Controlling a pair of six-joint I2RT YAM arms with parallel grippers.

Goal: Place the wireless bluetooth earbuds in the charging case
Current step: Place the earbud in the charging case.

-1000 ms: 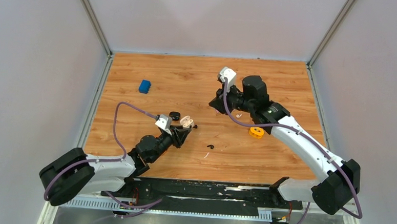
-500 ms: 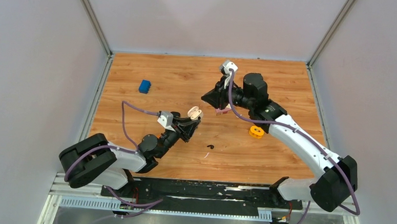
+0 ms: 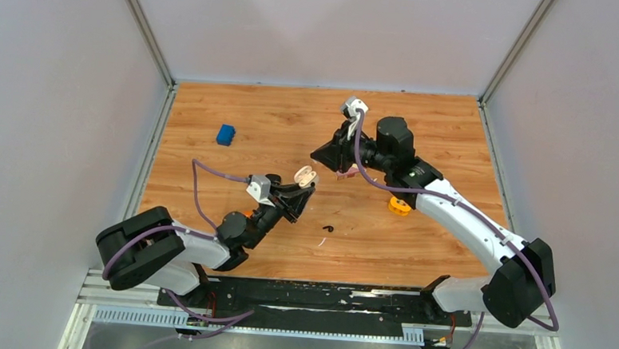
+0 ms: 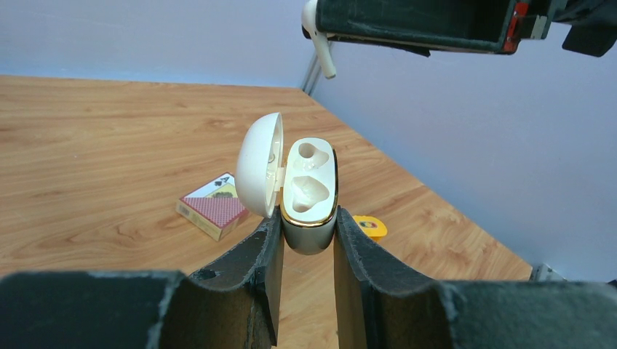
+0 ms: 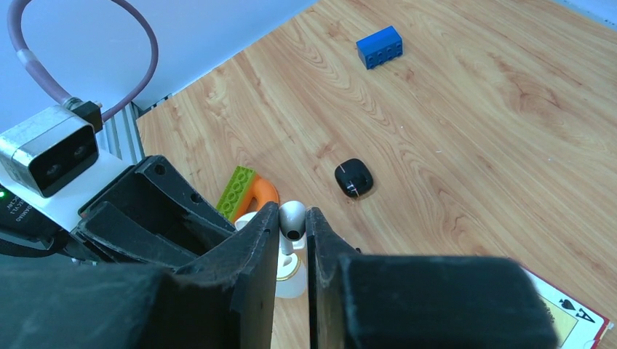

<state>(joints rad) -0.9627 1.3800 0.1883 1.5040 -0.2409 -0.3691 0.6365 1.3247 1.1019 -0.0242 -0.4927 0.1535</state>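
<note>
**Over the open case, 1 earbud ready to seat**

Between the right jaws, clenched on its head, sits a white earbud (image 5: pixel 292 218). Its stem (image 4: pixel 325 57) juts past their tips, so the long axis runs head to stem, pointing down and away from those jaws toward the charging case (image 4: pixel 310 190). That case stands upright in the left jaws, which grip its lower body from both sides. Its mouth faces away from them, its lid (image 4: pixel 259 163) is swung open to 1 side, and both of its 2 sockets look empty. In the left wrist view the earbud hangs above the case and apart from it. I cannot make out a 2nd earbud.

The step in hand looks like the 1st insertion. To do it well, line the stem up with a socket's deeper hole and descend along the stem's axis. Hold the left jaws steady, stay off the lid, and let go only once the head is seated.

Beyond the jaws, the bench (image 3: pixel 293 118) carries a card box (image 4: pixel 215 211), a yellow ring (image 4: pixel 371 227), a blue brick (image 5: pixel 379 46) and a small black lump (image 5: pixel 353 177).
</note>
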